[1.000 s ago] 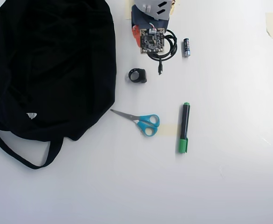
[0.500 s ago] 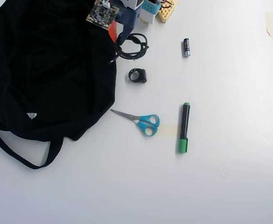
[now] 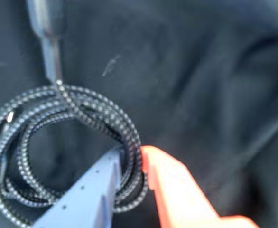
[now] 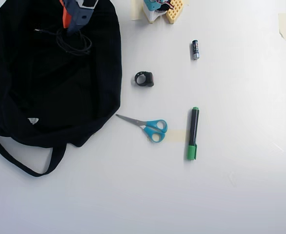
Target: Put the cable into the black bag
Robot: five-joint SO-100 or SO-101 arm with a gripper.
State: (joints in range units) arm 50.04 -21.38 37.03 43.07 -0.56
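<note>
Wrist view: gripper pinching cable coil between grey-blue finger and orange finger; coil spreads left of pinch, blurred tail rising toward top edge, likely plug end. Dark fabric of black bag fills background. Overhead view: gripper over black bag upper part, cable just below fingertips, inside bag outline. Black ring, scissors, green marker, battery right of bag.

Looks like a desk or hobby lab bench: plain white table with masking tape scraps. Right of the black bag lie scissors, green marker, battery.
</note>
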